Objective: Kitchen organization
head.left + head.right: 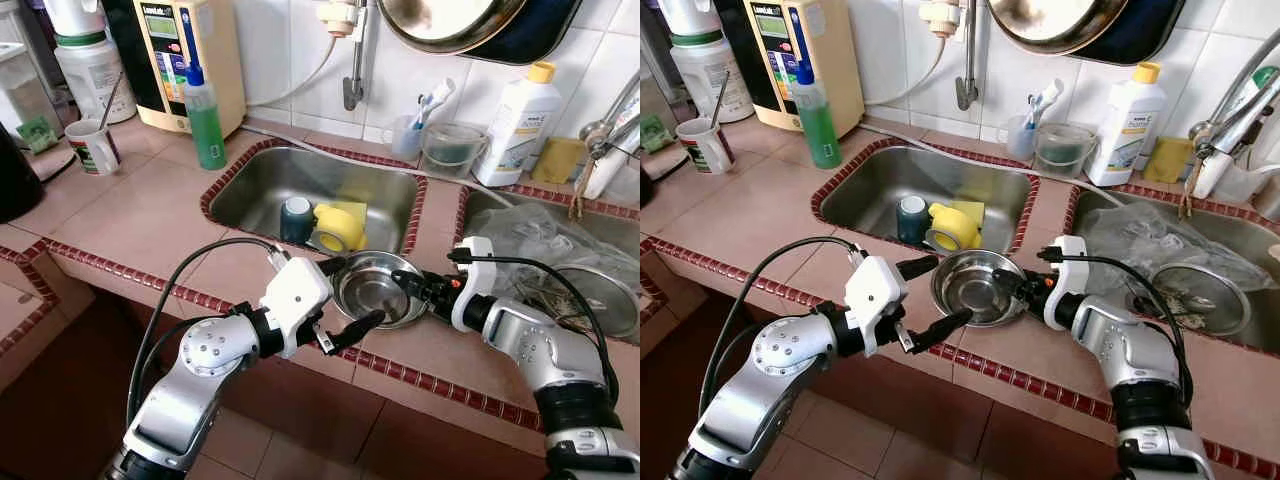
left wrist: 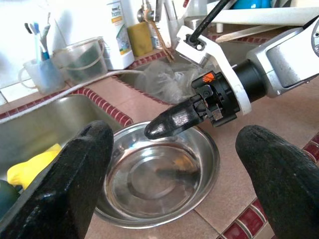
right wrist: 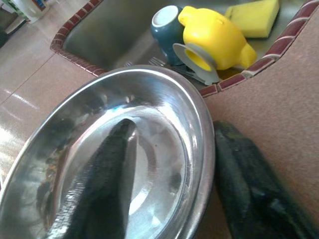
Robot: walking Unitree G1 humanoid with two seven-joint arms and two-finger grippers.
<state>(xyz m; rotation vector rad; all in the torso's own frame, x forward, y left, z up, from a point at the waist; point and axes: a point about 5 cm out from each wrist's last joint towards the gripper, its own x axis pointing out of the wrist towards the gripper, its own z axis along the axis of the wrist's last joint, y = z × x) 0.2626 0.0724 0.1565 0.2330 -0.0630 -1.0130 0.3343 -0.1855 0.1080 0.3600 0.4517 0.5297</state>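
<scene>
A round steel bowl (image 1: 377, 292) sits on the tiled counter in front of the strip between the two sinks. My right gripper (image 1: 412, 284) is open around the bowl's right rim. In the right wrist view one finger (image 3: 102, 184) lies inside the bowl (image 3: 159, 124) and the other finger (image 3: 249, 189) lies outside it. My left gripper (image 1: 353, 292) is open at the bowl's left side, one finger behind the rim and one in front. In the left wrist view the bowl (image 2: 149, 194) lies between its two wide-apart fingertips (image 2: 79, 169).
The left sink (image 1: 250, 190) holds a teal cup (image 1: 296, 218), a yellow jug (image 1: 338, 227) and a sponge. The right sink holds a plastic bag (image 1: 545, 240) and a metal lid. A green soap bottle (image 1: 205, 118) and a mug (image 1: 92, 146) stand left. The counter edge (image 1: 420, 380) is close.
</scene>
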